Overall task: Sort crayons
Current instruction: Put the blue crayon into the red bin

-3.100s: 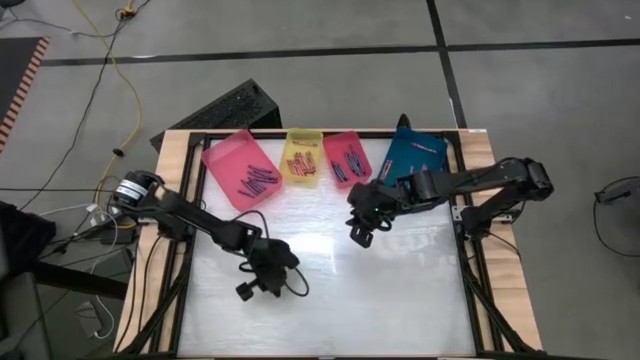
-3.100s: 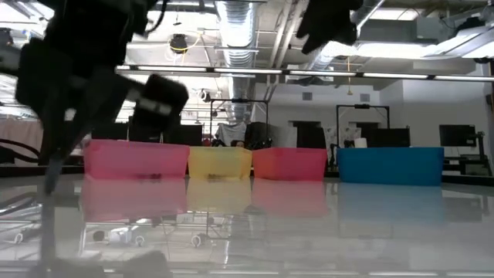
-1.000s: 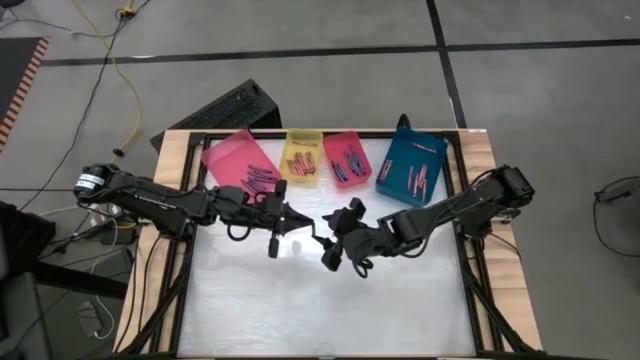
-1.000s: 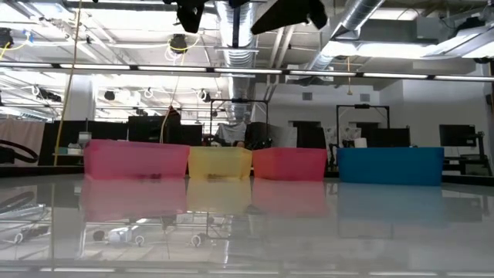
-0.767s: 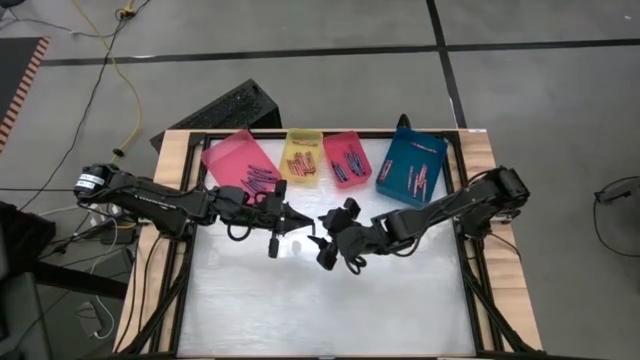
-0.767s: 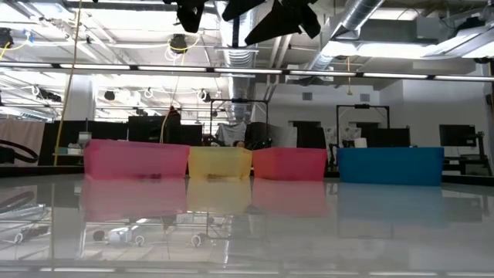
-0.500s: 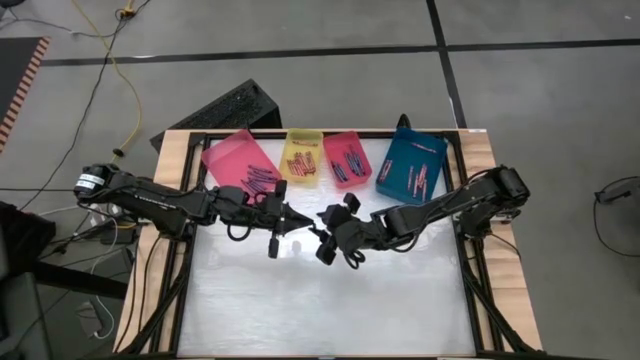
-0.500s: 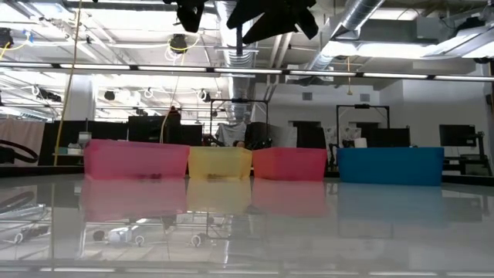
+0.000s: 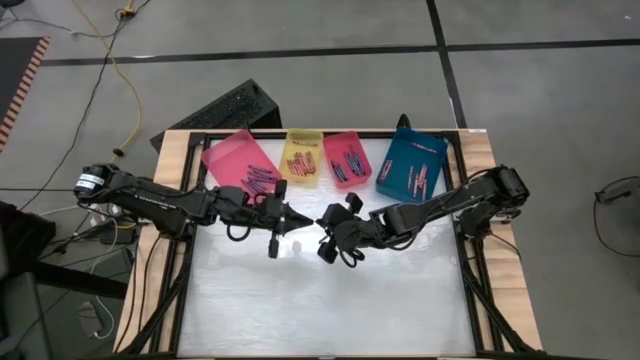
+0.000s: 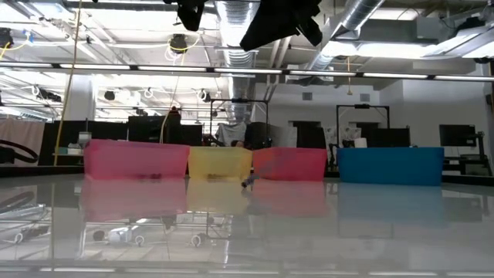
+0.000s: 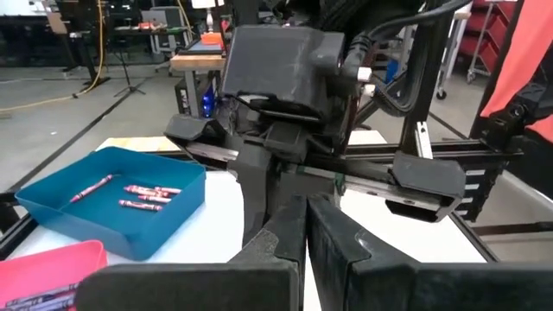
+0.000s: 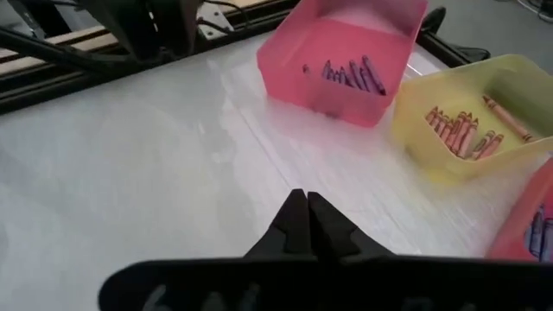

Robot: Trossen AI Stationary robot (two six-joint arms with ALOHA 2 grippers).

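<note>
Sorting well from mid-table, where the left gripper (image 9: 297, 220) and right gripper (image 9: 322, 226) meet tip to tip, both clenched on nothing visible, probably means reopening one before reaching for the crayons (image 9: 258, 180), which lie in the trays (image 9: 222, 153).

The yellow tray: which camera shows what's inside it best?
The right wrist view: the yellow tray is close, its crayons clearly orange-red. The high view shows it small; the low view only its side; the left wrist view misses it.
</note>
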